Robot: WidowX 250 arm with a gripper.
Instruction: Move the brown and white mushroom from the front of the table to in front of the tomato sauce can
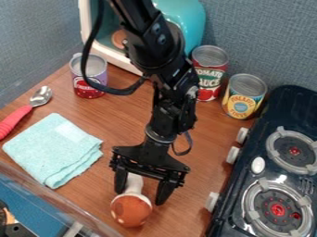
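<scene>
The gripper point(140, 197) hangs low over the front middle of the wooden table, its two fingers spread apart. Between them lies the white stem of a toy mushroom point(131, 210), whose orange-brown cap with pale spots points toward the front. The stem is close to the left finger, while a gap separates it from the right one. Whether the left finger touches the stem I cannot tell. A folded light-teal cloth point(53, 148) lies to the left of the gripper.
A spoon point(25, 111) with a red handle lies at far left. Cans stand behind: a purple-and-red one point(88, 78), a tomato can point(209, 71) and a yellow one point(244, 96). A dark toy stove point(263, 139) borders the right, and a teal-and-white container point(186, 23) stands at the back.
</scene>
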